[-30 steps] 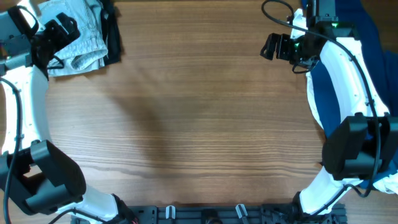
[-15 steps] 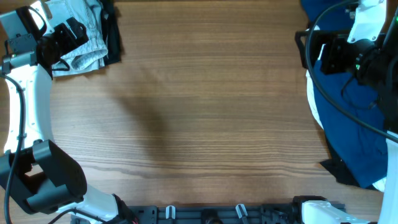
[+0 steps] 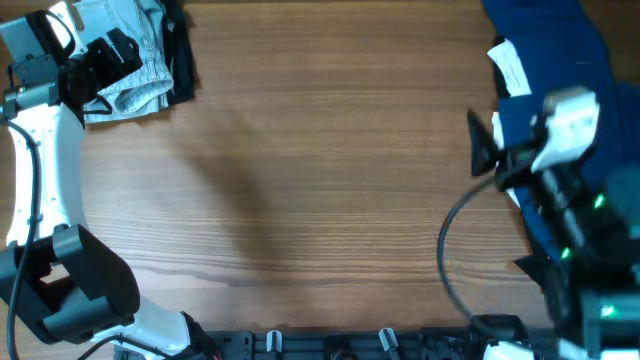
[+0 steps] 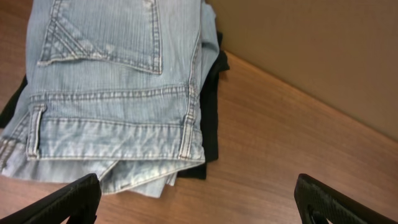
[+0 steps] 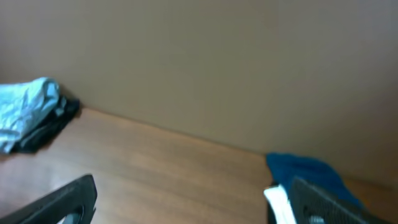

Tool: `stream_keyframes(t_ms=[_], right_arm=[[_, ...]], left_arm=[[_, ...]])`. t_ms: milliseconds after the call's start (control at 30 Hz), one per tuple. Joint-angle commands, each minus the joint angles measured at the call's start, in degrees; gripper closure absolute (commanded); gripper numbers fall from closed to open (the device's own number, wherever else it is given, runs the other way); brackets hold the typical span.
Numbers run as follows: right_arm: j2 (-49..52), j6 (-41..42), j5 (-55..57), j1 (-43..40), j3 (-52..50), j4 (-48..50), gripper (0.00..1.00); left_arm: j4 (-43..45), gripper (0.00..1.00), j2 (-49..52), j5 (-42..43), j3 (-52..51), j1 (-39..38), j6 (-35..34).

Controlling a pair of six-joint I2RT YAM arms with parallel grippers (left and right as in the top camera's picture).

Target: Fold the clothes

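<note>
Right gripper (image 3: 483,150) is swinging back toward its base, jaws apart.
Folded denim shorts (image 4: 118,93) are lying just ahead of the left gripper (image 4: 199,200), fingers spread.

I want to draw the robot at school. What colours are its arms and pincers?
Both arms have smooth white shells with chunky black joints. The left arm has a thin black cable along it; the right arm has a looping black cable and small green lights. The left pincer and right pincer have black fingers.

Left claw (image 4: 198,199) gapes wide; right claw (image 5: 193,200) likewise, held high.
</note>
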Motion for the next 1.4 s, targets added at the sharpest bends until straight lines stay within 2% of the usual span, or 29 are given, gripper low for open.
stream_keyframes(t_ms=[0,67,167,267,400,1233,1367], right_arm=[[-9.40,-0.33,0.31,0.31,-17.66,9.35,0.00],[-16.04,2.23,0.35,0.37,-27.71,15.41,0.00],[-27.06,2.51,1.03,1.68,-39.10,19.02,0.00],[-36.41,5.66,2.45,2.05,-46.25,19.02,0.00],[-40.26,6.54,2.49,2.08,-51.56,21.07,0.00],[-40.13,6.38,2.71,2.21,-52.30,20.46,0.01],[-40.13,6.38,2.71,2.21,-52.30,20.44,0.00]], left_arm=[[0.24,0.00,0.07,0.50,0.42,-0.07,1.11],[0.24,0.00,0.07,0.50,0.42,-0.07,1.11],[0.24,0.00,0.07,0.50,0.42,-0.07,1.11],[0.22,0.00,0.07,0.50,0.42,-0.07,1.11],[0.22,0.00,0.07,0.50,0.42,-0.07,1.11],[0.22,0.00,0.07,0.48,0.42,-0.04,1.11],[-1.51,0.00,-3.17,0.42,0.42,-1.33,1.14]])
